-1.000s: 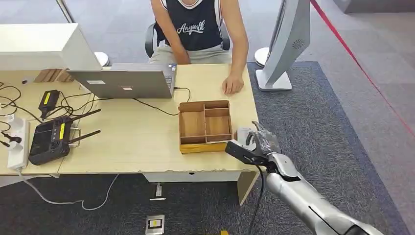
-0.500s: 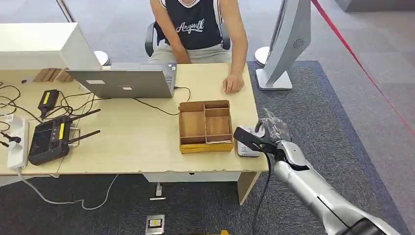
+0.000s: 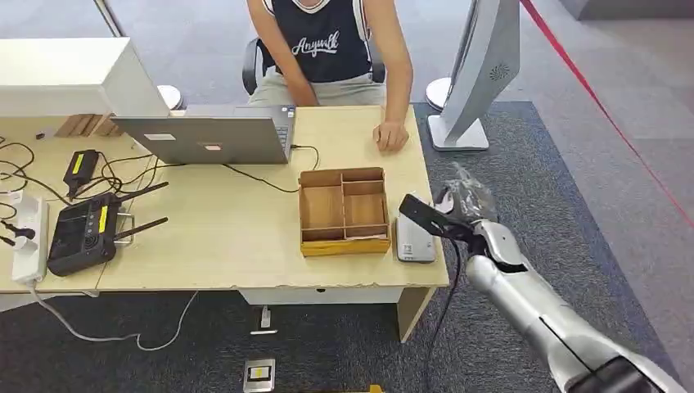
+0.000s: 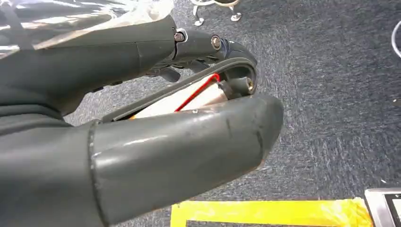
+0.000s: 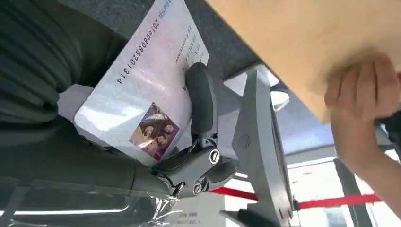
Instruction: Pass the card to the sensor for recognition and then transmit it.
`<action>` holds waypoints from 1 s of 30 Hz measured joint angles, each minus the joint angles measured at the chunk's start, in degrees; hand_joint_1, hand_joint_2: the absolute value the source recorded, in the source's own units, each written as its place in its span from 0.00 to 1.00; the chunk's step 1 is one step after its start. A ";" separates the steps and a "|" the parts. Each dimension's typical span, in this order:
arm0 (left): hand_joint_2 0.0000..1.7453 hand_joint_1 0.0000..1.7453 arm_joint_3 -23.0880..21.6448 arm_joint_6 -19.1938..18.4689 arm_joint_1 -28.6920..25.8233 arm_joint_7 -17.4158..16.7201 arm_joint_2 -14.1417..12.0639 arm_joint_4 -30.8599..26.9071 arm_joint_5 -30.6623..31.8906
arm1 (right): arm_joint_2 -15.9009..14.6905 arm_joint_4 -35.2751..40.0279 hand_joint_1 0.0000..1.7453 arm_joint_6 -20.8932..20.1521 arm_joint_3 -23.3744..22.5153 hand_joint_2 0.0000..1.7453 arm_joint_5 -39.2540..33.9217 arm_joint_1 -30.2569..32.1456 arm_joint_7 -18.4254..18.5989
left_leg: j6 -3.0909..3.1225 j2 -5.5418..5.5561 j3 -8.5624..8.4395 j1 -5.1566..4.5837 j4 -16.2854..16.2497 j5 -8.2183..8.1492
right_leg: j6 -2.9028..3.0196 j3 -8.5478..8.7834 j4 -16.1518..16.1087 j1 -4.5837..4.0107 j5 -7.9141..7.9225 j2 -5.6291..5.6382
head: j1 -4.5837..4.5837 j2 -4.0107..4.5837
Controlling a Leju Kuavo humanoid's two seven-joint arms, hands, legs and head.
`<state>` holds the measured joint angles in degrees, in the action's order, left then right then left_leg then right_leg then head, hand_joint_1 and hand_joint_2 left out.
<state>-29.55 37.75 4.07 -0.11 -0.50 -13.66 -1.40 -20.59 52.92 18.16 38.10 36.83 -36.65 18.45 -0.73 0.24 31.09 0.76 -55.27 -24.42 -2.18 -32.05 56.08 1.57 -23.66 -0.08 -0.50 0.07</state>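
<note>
So the right hand (image 3: 458, 214) is up at the right edge of the light wooden bench (image 3: 237, 237), and its fingers (image 5: 201, 97) are wrapped around a white photo ID card with printed numbers (image 5: 142, 90). One dark finger lies across the card face and the card sits flat against the palm, so it's clearly held. From the head view the hand is just beside the small white box-shaped card sensor (image 3: 413, 241), which sits at the bench's right front corner next to the brown wooden compartment tray (image 3: 342, 211).

The left hand (image 4: 142, 123) hangs over dark grey carpet (image 4: 331, 94) with its fingers curled in close to the thumb. There's something pale with a red edge in there, but can't tell what it is or whether it's being gripped.

A person in a dark sleeveless top (image 3: 327, 41) sits at the far side, one hand (image 3: 391, 135) resting on the bench near a silver laptop (image 3: 209, 135).
</note>
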 joint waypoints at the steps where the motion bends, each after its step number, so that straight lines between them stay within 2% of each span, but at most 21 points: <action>1: 0.00 0.00 -0.22 0.00 0.00 0.17 0.00 0.00 0.02 | -0.50 0.44 1.00 0.07 -0.42 1.00 0.00 -0.83 0.18 | 0.00 0.00 0.00 0.00 0.00 0.00 | 0.00 0.00 0.00 0.00 0.00 0.00 | 0.00 0.00; 6: 0.00 0.00 -0.81 0.00 0.03 0.68 0.00 0.00 0.59 | -2.31 2.14 1.00 0.05 -1.92 1.00 0.76 -3.29 0.46 | 0.00 0.01 0.06 0.00 0.00 0.00 | 0.00 0.01 0.01 0.00 0.00 0.00 | 0.00 0.00; 9: 0.00 0.00 -1.36 0.00 0.70 -0.27 0.02 0.00 1.47 | -2.01 1.75 1.00 -2.06 -1.48 1.00 3.72 -7.73 -0.87 | -0.04 -0.06 0.28 -0.03 0.00 0.07 | 0.10 -0.32 0.08 0.03 0.16 0.04 | 0.02 0.00; 13: 0.00 0.00 -2.54 0.00 2.37 -1.68 0.20 0.00 2.14 | 0.78 -1.08 1.00 -3.61 -0.52 1.00 6.32 -15.81 -2.21 | -0.04 -0.04 0.36 0.03 0.00 0.20 | 0.14 -0.41 0.09 -0.03 0.21 0.03 | 0.00 0.00; 20: 0.00 0.00 -4.24 -0.09 2.97 -2.25 0.20 -0.04 2.10 | 7.08 -7.14 1.00 -6.08 2.62 1.00 9.55 -24.85 -3.21 | -0.07 -0.05 0.40 0.08 0.01 0.22 | 0.13 -0.44 0.14 -0.07 0.23 0.03 | 0.00 0.00; 30: 0.00 0.00 -6.08 -0.24 3.22 -2.84 0.02 -0.07 1.18 | 15.65 -17.75 1.00 -7.91 7.35 1.00 11.61 -29.94 -4.06 | -0.07 -0.04 0.41 0.10 0.00 0.22 | 0.14 -0.45 0.12 -0.08 0.23 0.02 | 0.02 0.00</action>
<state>-35.63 37.51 7.29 -2.95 -0.48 -13.73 -0.22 -4.94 35.16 10.25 45.44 48.44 -66.59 14.38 -0.80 0.20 31.50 0.86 -55.26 -24.20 -2.04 -32.50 56.20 1.49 -23.43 -0.06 -0.48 0.07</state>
